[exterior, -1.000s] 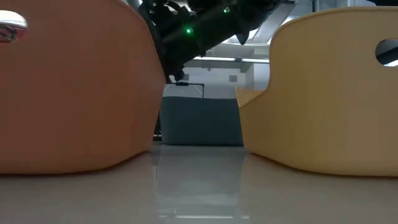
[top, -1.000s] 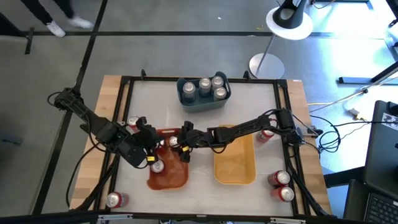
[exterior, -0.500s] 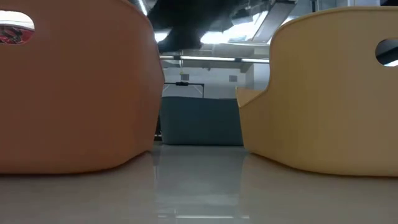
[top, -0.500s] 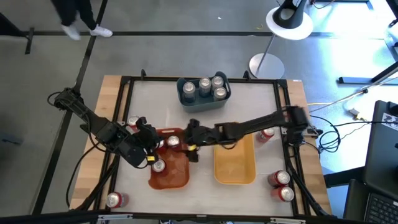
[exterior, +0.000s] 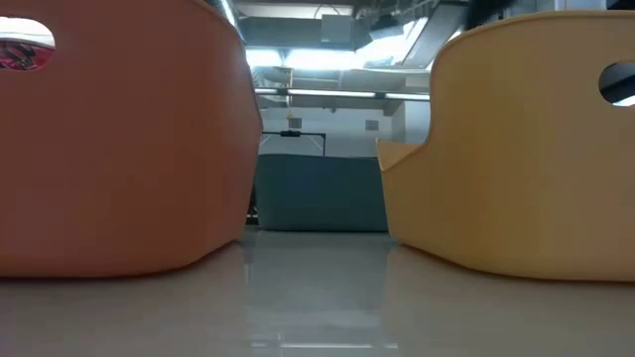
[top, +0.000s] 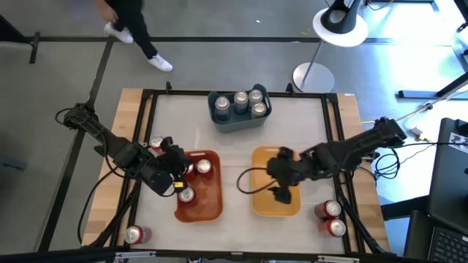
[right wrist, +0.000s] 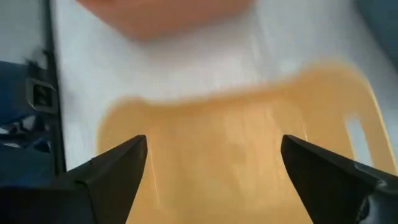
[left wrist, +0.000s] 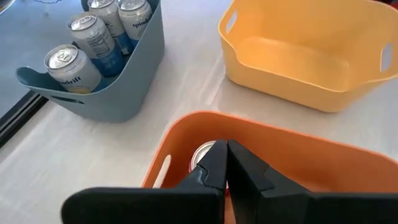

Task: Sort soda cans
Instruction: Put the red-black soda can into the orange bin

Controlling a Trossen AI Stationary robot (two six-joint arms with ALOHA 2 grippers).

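Observation:
Three red soda cans (top: 204,166) (top: 186,194) stand in the orange bin (top: 212,212). Several silver-grey cans (top: 241,102) stand in the blue bin (top: 219,117); the left wrist view shows them too (left wrist: 93,37). More red cans stand on the table: one (top: 156,144) left of the orange bin, one (top: 135,234) near the near-left corner, two (top: 327,210) (top: 336,227) near the near-right corner. My left gripper (top: 180,165) (left wrist: 225,155) is shut, over the orange bin's left rim and a can top (left wrist: 202,155). My right gripper (top: 280,186) (right wrist: 214,174) hangs open over the yellow bin (top: 292,208). My left gripper points its shut fingertips (left wrist: 217,158) down at the can top in the orange bin. I cannot tell whether they touch it, because the fingers hide the spot.
The three bins stand mid-table; in the low view the orange bin (exterior: 119,149) and yellow bin (exterior: 516,149) fill the front, with the blue bin (exterior: 317,193) behind. A black frame (top: 146,109) rims the table. A person's legs (top: 135,33) pass beyond the far edge.
My right arm has pulled back from the orange bin toward the table's right, quickly, and its gripper now hangs over the yellow bin. A red can stands in the orange bin where that gripper was. The person beyond the table has walked rightward.

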